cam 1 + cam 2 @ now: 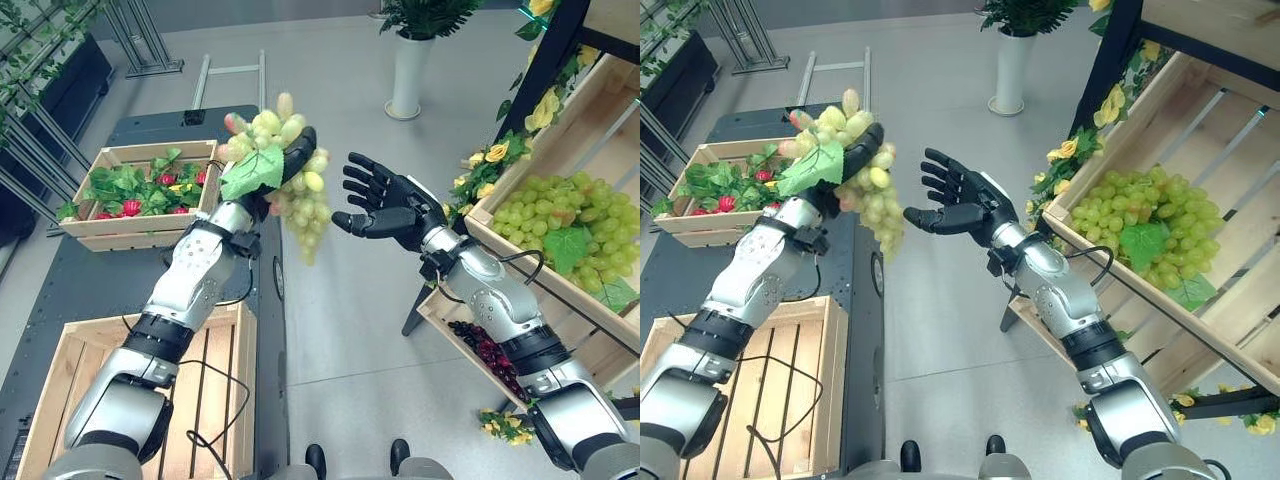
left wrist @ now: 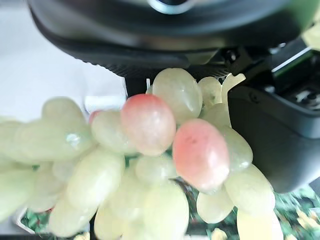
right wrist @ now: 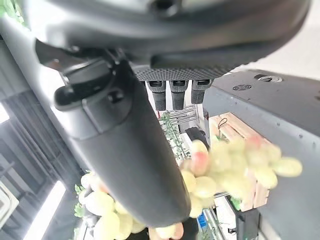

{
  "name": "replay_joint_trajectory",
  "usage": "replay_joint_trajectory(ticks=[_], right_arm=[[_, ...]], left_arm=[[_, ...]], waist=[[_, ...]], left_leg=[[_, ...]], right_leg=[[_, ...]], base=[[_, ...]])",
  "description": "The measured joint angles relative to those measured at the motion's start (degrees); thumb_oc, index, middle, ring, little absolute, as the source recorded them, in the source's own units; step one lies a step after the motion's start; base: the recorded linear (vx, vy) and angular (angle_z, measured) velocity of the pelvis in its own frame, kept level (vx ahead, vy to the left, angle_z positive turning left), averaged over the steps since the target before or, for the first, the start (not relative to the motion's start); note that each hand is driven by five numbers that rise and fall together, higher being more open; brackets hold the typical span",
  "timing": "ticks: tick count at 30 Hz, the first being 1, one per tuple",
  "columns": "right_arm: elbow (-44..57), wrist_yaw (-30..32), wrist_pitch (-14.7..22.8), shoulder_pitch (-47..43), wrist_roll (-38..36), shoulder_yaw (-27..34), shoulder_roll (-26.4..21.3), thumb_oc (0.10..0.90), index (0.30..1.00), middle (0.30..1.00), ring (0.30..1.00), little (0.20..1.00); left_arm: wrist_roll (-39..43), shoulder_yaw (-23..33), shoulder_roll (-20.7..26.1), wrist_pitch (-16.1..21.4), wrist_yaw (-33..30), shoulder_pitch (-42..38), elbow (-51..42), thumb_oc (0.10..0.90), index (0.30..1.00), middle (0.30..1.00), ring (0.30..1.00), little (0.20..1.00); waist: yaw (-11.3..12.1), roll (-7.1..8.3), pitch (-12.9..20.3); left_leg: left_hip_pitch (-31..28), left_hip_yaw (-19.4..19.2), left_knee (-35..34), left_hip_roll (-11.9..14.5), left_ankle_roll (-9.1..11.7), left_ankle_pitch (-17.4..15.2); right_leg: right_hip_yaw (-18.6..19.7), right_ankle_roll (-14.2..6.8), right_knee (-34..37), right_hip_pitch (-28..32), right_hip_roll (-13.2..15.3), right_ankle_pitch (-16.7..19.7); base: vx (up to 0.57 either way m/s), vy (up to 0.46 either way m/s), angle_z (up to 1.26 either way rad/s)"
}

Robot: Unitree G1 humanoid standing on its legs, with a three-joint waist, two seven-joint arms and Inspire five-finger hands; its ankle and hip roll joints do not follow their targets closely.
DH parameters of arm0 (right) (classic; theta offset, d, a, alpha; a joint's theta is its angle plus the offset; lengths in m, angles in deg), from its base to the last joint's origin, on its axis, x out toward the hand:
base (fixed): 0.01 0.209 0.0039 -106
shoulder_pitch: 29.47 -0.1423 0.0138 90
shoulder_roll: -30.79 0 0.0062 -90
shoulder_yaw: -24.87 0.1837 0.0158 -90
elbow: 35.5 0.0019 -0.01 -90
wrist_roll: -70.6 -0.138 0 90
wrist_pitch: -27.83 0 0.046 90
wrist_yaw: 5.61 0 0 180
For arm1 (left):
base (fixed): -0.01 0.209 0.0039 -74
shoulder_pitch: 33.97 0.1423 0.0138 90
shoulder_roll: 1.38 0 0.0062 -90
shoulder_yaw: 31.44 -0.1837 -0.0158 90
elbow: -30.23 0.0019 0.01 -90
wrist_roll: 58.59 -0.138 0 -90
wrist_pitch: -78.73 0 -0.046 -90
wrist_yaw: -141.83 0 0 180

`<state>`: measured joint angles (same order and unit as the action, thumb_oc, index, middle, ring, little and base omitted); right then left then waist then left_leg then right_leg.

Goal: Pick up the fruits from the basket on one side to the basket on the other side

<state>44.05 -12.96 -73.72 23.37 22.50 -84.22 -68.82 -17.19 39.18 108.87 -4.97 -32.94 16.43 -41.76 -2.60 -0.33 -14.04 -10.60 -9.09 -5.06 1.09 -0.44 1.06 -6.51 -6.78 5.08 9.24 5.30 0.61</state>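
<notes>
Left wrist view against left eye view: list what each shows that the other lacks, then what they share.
Left wrist view alone: two pink-blushed grapes close up, against the left hand.
Left eye view alone: the open right hand apart from the bunch, the empty wooden crate, the crate of green grapes.
Shared: the grape bunch held in the left hand's curled fingers.

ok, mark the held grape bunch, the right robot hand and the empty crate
grape bunch (image 1: 300, 190), left eye view, on the hanging grapes beside the leaf.
right robot hand (image 1: 388, 212), left eye view, on the palm.
empty crate (image 1: 215, 380), left eye view, on a bare floor slat.
</notes>
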Motion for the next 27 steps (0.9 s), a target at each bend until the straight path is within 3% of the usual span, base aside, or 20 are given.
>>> replay_joint_trajectory(ticks=[15, 22, 27], right_arm=[[-0.09, -2.55, -11.74, -0.47, -11.48, -4.60, 3.30, 0.800, 0.900, 0.900, 0.900, 0.900], [-0.08, -2.77, -11.85, -1.34, -13.18, -6.32, 3.30, 0.800, 0.900, 0.900, 0.900, 0.900], [-0.08, -1.96, -9.93, -1.98, -11.29, -6.55, 3.26, 0.800, 0.900, 0.900, 0.900, 0.900]], left_arm=[[2.23, -0.60, -6.07, 0.05, 0.19, -1.55, 1.31, 0.400, 0.300, 0.300, 0.300, 0.300], [2.24, -0.69, -6.19, 0.14, 0.24, -2.12, 1.89, 0.400, 0.300, 0.300, 0.300, 0.300], [2.26, -2.25, -6.19, 0.20, 0.57, -3.66, 4.58, 0.400, 0.300, 0.300, 0.300, 0.300]], waist=[[-2.21, 0.16, 0.24], [-2.54, 0.43, 0.78], [-2.40, 0.53, 2.20]], left_leg=[[-0.89, -1.08, -0.01, 0.22, 0.11, 0.07], [-0.89, -1.17, -0.01, 0.28, 0.14, 0.09], [-0.82, -1.14, -0.01, 0.29, 0.16, 0.11]], right_leg=[[1.62, 0.09, 0.00, 0.13, -0.29, 0.77], [1.68, 0.12, 0.00, 0.08, -0.35, 0.80], [1.68, 0.13, 0.01, -0.02, -0.36, 0.81]], base=[[0.00, -0.010, -0.05], [0.00, 0.000, 0.00], [0.00, 0.000, 0.00]])
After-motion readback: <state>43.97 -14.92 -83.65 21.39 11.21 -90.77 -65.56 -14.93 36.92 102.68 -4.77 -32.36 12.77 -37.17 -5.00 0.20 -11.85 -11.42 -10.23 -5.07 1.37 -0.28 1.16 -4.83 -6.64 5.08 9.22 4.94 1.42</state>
